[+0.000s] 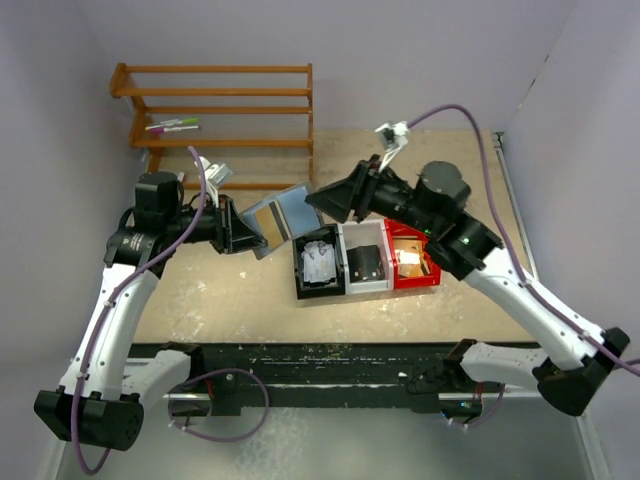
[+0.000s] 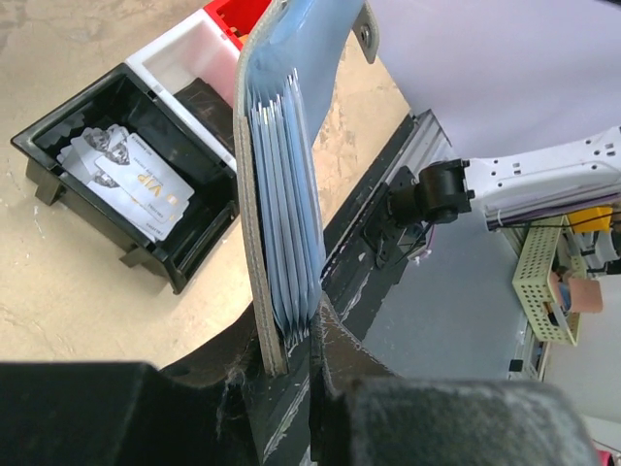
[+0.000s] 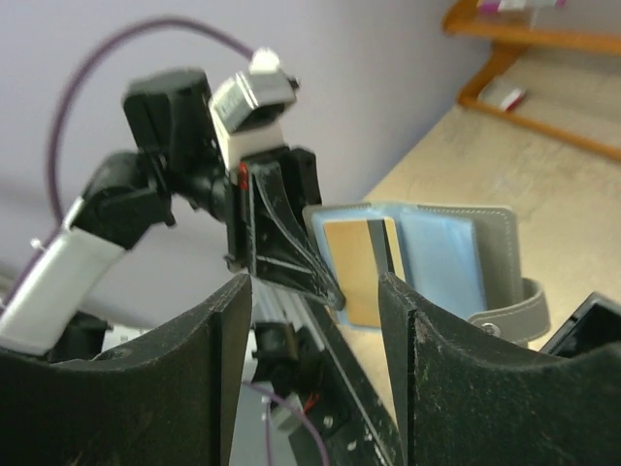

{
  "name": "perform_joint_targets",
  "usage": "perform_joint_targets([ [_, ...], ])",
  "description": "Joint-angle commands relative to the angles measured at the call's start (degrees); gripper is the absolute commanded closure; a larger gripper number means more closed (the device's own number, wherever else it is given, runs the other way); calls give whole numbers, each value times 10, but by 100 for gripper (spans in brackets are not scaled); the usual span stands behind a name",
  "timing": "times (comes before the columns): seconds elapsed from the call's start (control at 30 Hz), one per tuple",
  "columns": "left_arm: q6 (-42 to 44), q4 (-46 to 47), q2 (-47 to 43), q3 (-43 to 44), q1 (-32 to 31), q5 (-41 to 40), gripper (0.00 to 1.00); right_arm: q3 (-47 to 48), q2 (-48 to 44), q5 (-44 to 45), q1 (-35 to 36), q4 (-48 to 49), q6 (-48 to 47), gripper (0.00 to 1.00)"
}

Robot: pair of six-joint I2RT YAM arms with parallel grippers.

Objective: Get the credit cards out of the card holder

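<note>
Your left gripper (image 2: pixel 296 335) nearest: jaws clamped on one edge of holder (image 2: pixel 291 194), held open and on edge above table (image 1: pixel 220 290). Blue sleeves fanned. Gold card (image 3: pixel 349 272) sits in pocket on half nearer left gripper. Your right gripper (image 3: pixel 315 291) faces holder's open side, fingers apart, nothing between them; close to holder, contact unclear. Bins in row on table: grey card (image 2: pixel 136 180) in black bin (image 2: pixel 68 126), black card (image 1: pixel 365 262) in white bin (image 1: pixel 365 232), tan card (image 1: pixel 412 262) in red bin (image 1: pixel 432 278).

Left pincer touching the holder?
Touching. Left wrist view shows the holder clamped at its lower edge between the fingers of the left pincer.
</note>
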Motion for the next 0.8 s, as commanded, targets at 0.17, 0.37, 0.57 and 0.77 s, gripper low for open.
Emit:
perform_joint_targets([
  [0.17,34,4,-7,28,2,91,97,11,81,-146,13,-8,-26,45],
  [0.37,37,9,-2,33,1,177,97,-7,83,-185,12,-27,-39,48],
  [0.57,37,14,1,39,1,225,97,-12,93,-199,12,-17,-42,54],
  [0.77,39,16,4,38,2,242,97,-23,107,-233,12,49,-19,61],
])
